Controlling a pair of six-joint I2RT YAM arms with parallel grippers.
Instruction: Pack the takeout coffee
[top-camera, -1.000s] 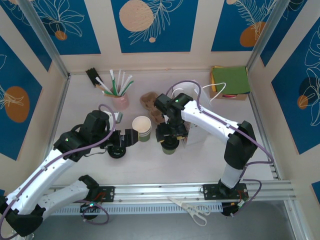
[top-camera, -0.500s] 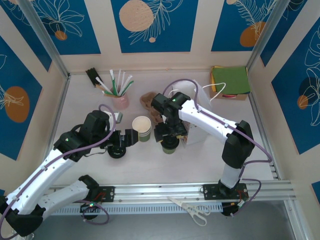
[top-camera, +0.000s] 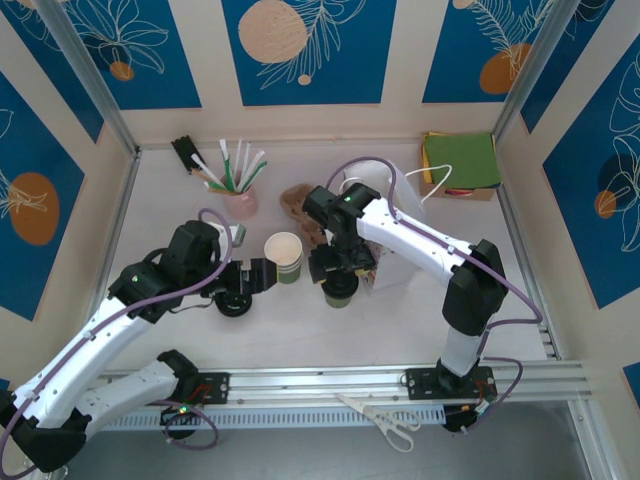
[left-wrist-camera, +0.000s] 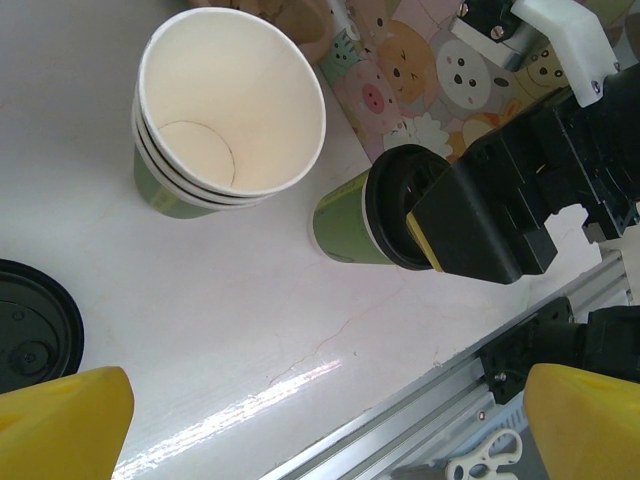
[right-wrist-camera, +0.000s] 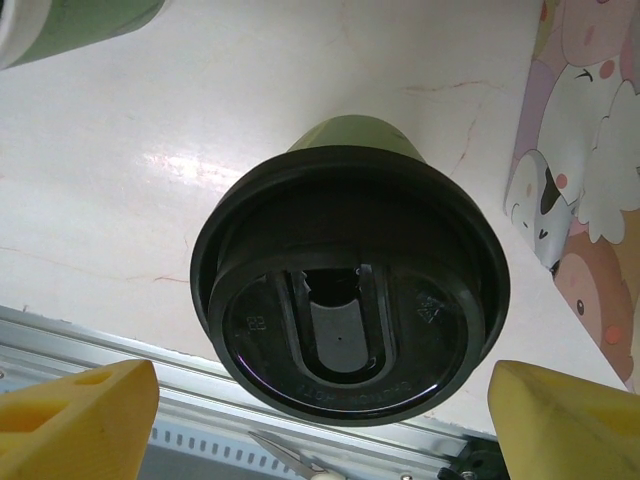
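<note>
The takeout coffee (right-wrist-camera: 350, 300), a dark olive-green cup with a black lid, stands upright on the table (top-camera: 300, 330) in front of the white bag (top-camera: 392, 268). My right gripper (right-wrist-camera: 322, 405) hangs directly over it, open. Its yellow fingers (right-wrist-camera: 80, 420) stand wide on either side of the lid with gaps, touching nothing. In the left wrist view the cup (left-wrist-camera: 350, 215) sits partly under the right gripper's black body (left-wrist-camera: 480, 225). My left gripper (left-wrist-camera: 330, 420) is open and empty above the table, left of the cup.
A stack of lidless green cups (top-camera: 285, 255) stands left of the coffee. A lone black lid (top-camera: 233, 302) lies under the left gripper (top-camera: 255, 275). Cup holders (top-camera: 300, 200), a pink straw pot (top-camera: 240, 200) and a green-topped box (top-camera: 460, 165) sit farther back. Scissors (top-camera: 385, 420) lie off the front rail.
The right arm's upper part shifted slightly left a second ago and has held still since. Its gripper stays over the cup. The left arm has not moved.
</note>
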